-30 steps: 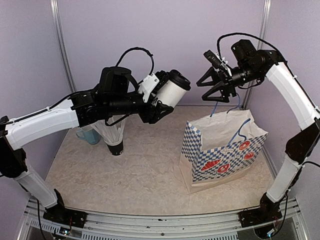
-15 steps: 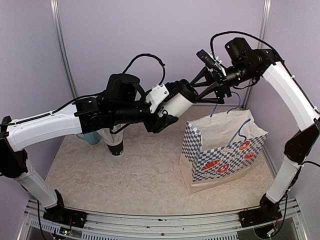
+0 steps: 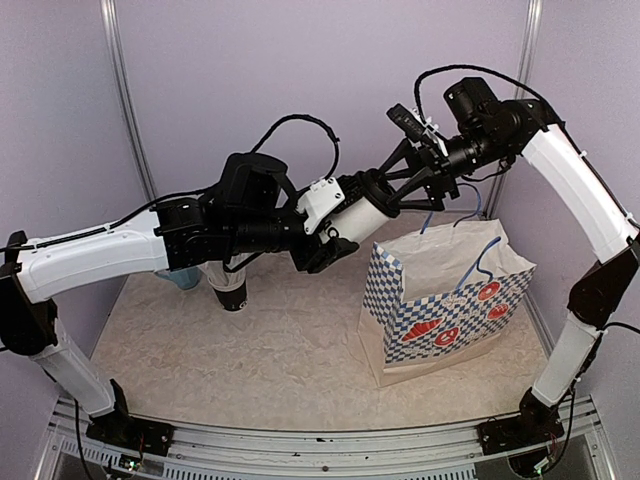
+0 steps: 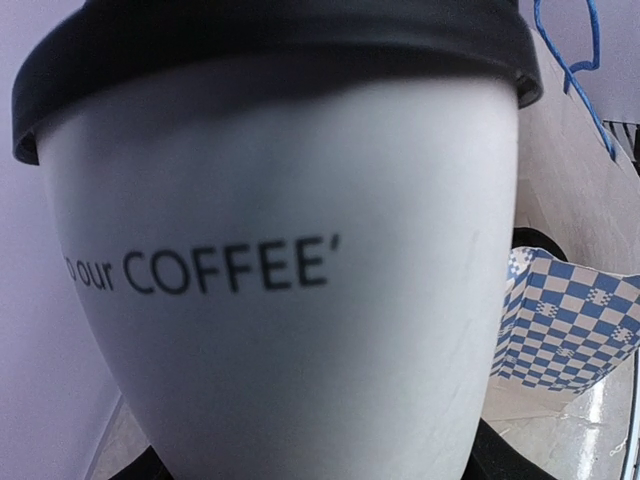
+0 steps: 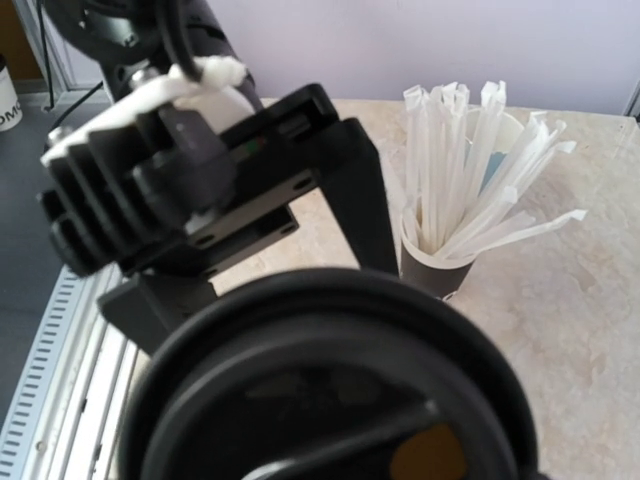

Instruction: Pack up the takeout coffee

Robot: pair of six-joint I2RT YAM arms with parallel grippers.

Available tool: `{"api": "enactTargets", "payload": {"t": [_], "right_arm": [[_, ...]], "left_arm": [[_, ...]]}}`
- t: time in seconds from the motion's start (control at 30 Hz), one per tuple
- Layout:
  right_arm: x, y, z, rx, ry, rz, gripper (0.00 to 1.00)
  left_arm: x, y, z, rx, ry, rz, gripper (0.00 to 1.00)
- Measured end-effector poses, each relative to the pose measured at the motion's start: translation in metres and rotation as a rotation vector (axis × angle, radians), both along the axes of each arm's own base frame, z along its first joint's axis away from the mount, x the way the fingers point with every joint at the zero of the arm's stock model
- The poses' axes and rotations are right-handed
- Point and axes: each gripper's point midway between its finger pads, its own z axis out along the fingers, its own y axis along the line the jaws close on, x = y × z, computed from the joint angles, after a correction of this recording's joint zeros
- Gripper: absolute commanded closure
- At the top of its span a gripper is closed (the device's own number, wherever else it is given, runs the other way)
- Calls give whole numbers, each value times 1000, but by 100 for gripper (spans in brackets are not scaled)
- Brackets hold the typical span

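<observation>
Plain lilac walls (image 3: 200, 80) enclosed the evenly lit cell, two vertical metal posts (image 3: 125, 110) stood at the rear corners, and the beige marble-pattern tabletop (image 3: 270, 350) ended at an aluminium rail frame (image 3: 300, 440).

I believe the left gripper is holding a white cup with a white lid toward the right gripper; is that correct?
Not quite: the lid is black, as the right wrist view shows. Otherwise yes, the left gripper holds the white cup toward the right gripper.
</observation>
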Motion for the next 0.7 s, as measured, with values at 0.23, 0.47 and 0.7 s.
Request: {"api": "enactTargets", "payload": {"t": [0.23,0.47,0.7], "right_arm": [[1,1,-5,-17,-1,-4,31],[1,1,-6,-23,-6,-8,41],[14,-7,-5,-37,-15,-64,43]], "left_arm": [[-1,-1,-3,13,0,-1,32],[2,-1,-6,19,-3,12,20],[16,8,-10,45,-26,115,1]]}}
